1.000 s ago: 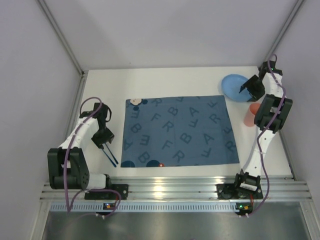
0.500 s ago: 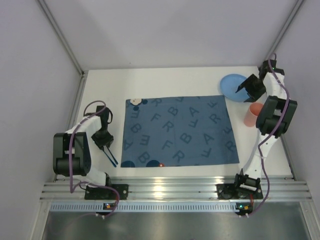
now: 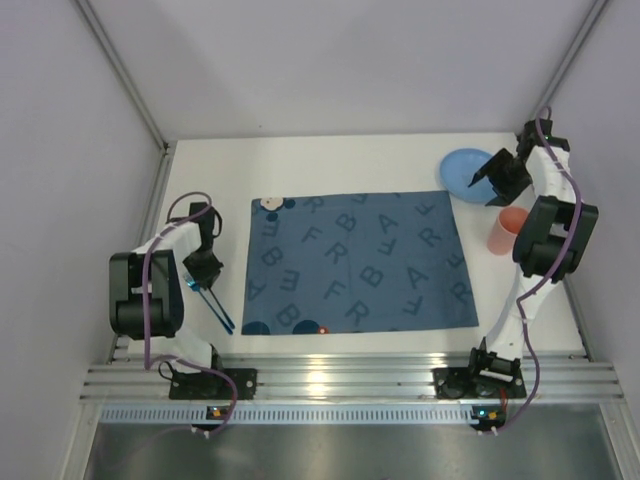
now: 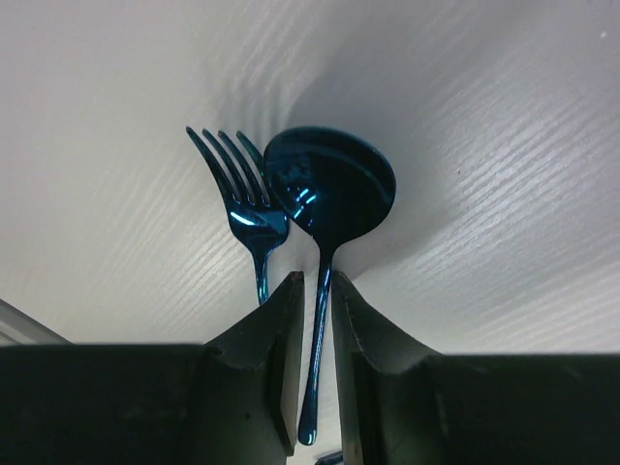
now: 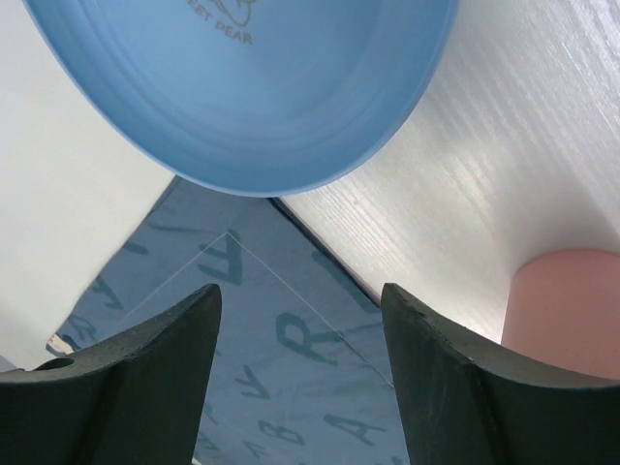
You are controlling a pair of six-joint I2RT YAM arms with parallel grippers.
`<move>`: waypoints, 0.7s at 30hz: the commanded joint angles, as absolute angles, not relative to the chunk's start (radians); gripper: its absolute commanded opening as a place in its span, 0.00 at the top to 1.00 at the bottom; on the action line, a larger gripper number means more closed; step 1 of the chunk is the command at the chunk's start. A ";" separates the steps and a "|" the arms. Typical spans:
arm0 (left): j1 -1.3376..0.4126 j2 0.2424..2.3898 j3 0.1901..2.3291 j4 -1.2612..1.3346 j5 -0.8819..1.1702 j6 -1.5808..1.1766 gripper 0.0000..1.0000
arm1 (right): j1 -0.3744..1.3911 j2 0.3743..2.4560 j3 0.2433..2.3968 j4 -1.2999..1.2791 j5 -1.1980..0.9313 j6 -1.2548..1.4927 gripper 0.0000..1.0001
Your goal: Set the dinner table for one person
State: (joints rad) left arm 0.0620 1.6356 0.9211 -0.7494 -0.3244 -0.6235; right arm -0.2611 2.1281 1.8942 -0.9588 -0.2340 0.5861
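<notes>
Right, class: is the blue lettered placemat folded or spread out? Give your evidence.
Spread out. The placemat lies flat on the table, four corners showing, letters uninterrupted across its whole surface.

The fork (image 4: 254, 208) handle vanishes behind a finger (image 4: 262, 378); the plate (image 5: 242, 87) runs past the top edge

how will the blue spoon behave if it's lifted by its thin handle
The shiny blue metal spoon looks rigid, so it probably will not flex. Its glossy, narrow handle, between the jaws of the left gripper, may slip or twist. The wide bowl probably makes it front-heavy, so it may droop and nudge the blue metal fork beside it.
</notes>
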 commanded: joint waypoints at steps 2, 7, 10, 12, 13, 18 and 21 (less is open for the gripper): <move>0.089 1.787 0.887 -0.578 -0.293 -0.630 0.76 | -0.245 2.037 1.881 -0.948 -0.232 0.583 0.33; 0.112 1.885 0.922 -0.549 -0.227 -0.632 0.81 | -0.247 2.003 1.853 -0.950 -0.224 0.577 0.33; 0.113 1.921 0.931 -0.526 -0.216 -0.629 0.83 | -0.248 1.987 1.838 -0.950 -0.219 0.569 0.33; 0.112 1.914 0.925 -0.502 -0.201 -0.623 0.88 | -0.250 1.973 1.825 -0.950 -0.215 0.568 0.33; 0.113 1.910 0.923 -0.494 -0.195 -0.615 0.89 | -0.249 1.967 1.813 -0.948 -0.215 0.566 0.33; 0.112 1.887 0.945 -0.480 -0.161 -0.592 1.00 | -0.250 1.948 1.776 -0.946 -0.210 0.563 0.33; 0.112 1.829 1.007 -0.520 -0.181 -0.578 1.00 | -0.250 1.934 1.766 -0.945 -0.213 0.558 0.34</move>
State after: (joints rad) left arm 0.0994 1.7428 1.0359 -0.7956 -0.2836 -0.5488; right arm -0.2554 2.0094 1.7752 -0.9585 -0.2249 0.5751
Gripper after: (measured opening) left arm 0.025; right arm 0.666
